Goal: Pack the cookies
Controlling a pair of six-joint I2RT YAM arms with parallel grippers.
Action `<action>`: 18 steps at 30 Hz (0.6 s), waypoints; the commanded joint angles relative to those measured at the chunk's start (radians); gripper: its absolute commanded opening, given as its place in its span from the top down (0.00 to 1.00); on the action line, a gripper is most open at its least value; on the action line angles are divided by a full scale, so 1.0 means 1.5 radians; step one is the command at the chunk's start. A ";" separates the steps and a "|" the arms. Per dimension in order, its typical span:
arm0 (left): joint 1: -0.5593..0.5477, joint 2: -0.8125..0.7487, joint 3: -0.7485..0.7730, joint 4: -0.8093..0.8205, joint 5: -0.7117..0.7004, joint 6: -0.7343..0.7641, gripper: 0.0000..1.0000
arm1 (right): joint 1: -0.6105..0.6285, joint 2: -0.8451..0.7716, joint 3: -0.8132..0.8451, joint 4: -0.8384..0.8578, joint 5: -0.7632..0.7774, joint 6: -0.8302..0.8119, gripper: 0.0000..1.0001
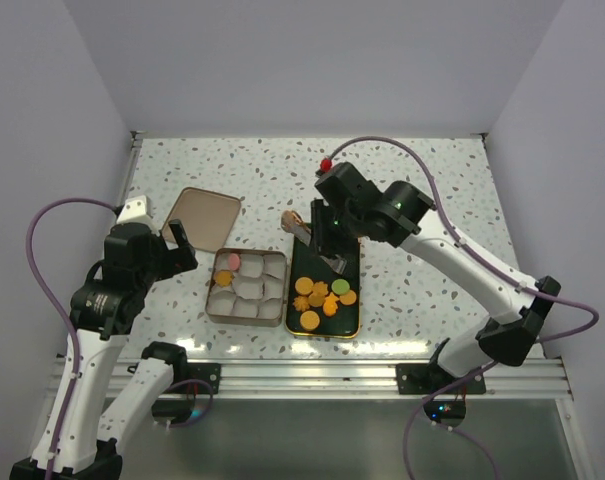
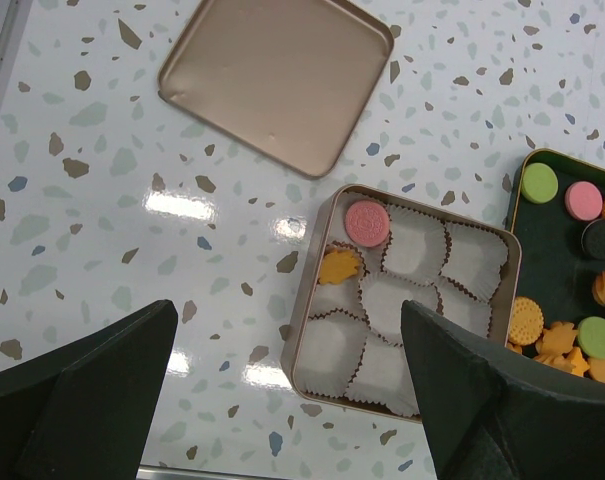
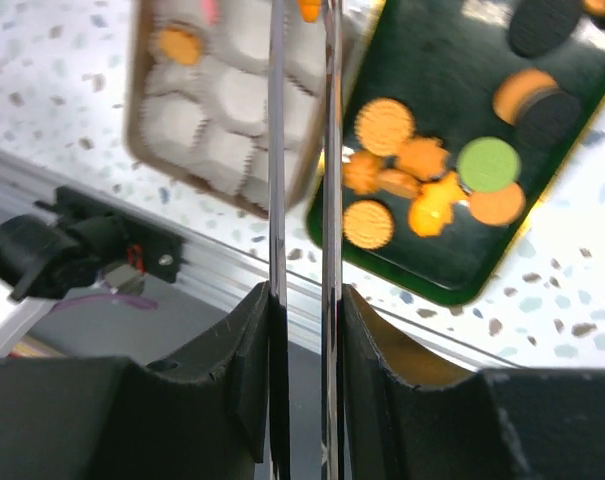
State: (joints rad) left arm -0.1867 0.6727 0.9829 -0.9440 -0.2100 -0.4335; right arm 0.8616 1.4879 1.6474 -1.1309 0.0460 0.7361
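We see the right gripper [image 3: 304, 300] clamped on thin metal tongs [image 3: 328, 150], blades narrow. The left gripper [image 2: 287, 330] hangs wide open and empty. The cookies [image 1: 322, 297] lie mostly on the dark tray [image 1: 327, 336] at frame centre, with two in the tin [image 1: 211, 290]. We'd carry the cookie in the tongs to the tin and release it gently.

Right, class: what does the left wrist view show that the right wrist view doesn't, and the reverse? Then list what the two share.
Only the left wrist view: the tin lid, lying on the table apart from the tin, and the left gripper, open. Only the right wrist view: the thin metal tongs clamped by the right gripper, and the aluminium rail at the table's edge. Both: the tin with its white paper cups, and the dark tray with orange and green cookies.
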 commanded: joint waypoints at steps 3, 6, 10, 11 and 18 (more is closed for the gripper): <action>-0.004 0.000 -0.011 0.031 -0.004 0.006 0.00 | 0.095 0.069 0.125 0.000 0.009 -0.018 0.76; -0.004 0.006 -0.005 0.027 -0.002 0.004 0.00 | 0.123 0.103 0.124 0.038 -0.015 0.003 0.76; -0.004 0.026 0.021 -0.013 0.006 -0.014 0.01 | 0.140 0.152 0.148 0.045 -0.012 0.009 0.76; -0.004 0.035 0.031 -0.020 0.007 -0.017 0.02 | 0.141 0.161 0.153 0.043 -0.008 0.008 0.76; -0.004 0.042 0.070 -0.034 -0.065 0.003 0.00 | 0.141 0.232 0.193 0.018 -0.007 -0.010 0.76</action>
State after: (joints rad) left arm -0.1871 0.7387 1.0241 -0.9855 -0.2382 -0.4438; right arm 1.0733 1.8313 1.8629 -1.1046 0.0319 0.7322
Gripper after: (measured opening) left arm 0.996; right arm 0.326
